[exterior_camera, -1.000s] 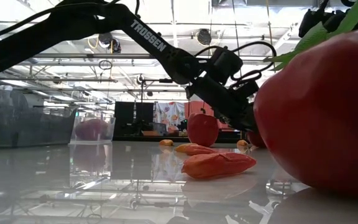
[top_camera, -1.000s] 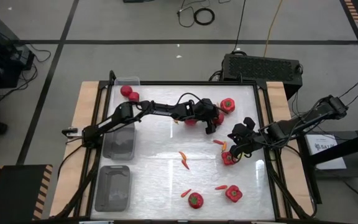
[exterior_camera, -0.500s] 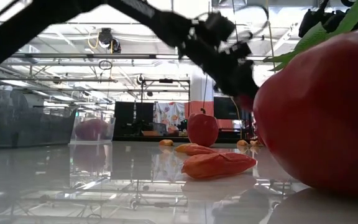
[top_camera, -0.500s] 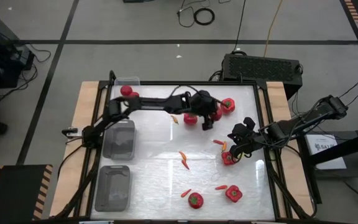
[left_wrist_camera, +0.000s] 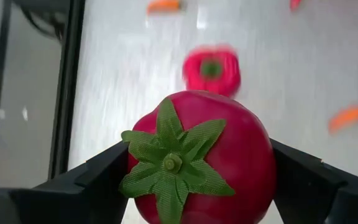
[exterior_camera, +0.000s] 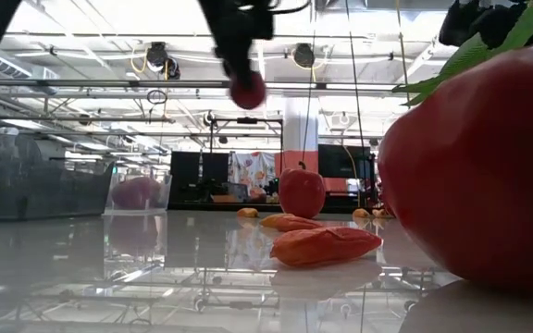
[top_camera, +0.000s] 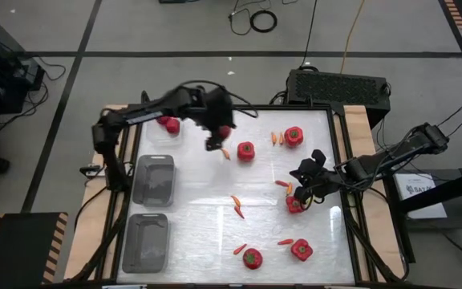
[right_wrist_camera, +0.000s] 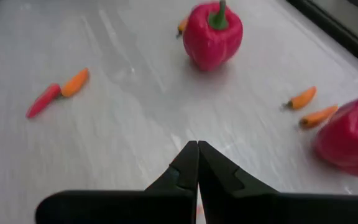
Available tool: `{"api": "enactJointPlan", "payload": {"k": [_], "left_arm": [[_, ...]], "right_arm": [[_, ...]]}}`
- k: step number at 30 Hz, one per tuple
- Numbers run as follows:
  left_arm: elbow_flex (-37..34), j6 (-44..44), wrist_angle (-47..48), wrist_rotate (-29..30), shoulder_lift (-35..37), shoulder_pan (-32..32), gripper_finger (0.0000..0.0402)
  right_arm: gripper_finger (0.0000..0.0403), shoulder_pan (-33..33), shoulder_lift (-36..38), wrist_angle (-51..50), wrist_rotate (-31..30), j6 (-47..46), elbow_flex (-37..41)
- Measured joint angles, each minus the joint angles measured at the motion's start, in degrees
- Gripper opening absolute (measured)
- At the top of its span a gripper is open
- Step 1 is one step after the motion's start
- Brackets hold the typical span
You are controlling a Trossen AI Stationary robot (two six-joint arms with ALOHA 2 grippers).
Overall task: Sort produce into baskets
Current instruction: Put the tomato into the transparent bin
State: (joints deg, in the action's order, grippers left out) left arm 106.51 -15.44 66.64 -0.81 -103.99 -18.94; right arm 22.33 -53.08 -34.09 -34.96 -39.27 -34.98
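From my seat, the left wrist view gives me a tomato [left_wrist_camera: 204,162] whose underside is cut off by the picture's edge, and the bell pepper [left_wrist_camera: 212,70] beyond it is smeared — I can still make out its stem. In the low view a big tomato runs off the frame and hides the table's right side. In the high view the pepper [top_camera: 294,205] under the right gripper [top_camera: 305,190] is partly covered — contact I can't tell.
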Motion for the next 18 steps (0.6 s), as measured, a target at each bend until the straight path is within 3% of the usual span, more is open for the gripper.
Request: {"api": "enactJointPlan", "payload": {"k": [4,9,14,18], "left_arm": [[-5.9,1.6,3.4,-0.3,5.7,-3.3,0.0315],[-19.5,2.6,2.3,0.2,15.0,-8.3,0.0316],[-32.2,2.8,-5.7,3.3,24.1,-16.7,0.0316],[-39.5,3.1,-10.0,3.5,27.4,-24.1,0.0316]], "right_arm": [[0.0,0.0,0.0,1.8,-0.1,1.1,0.0],[0.0,0.0,0.0,2.8,0.0,1.6,0.0],[0.0,0.0,0.0,3.3,-0.4,2.5,0.0],[0.0,-0.2,-0.3,4.1,-1.2,2.5,0.0]]}}
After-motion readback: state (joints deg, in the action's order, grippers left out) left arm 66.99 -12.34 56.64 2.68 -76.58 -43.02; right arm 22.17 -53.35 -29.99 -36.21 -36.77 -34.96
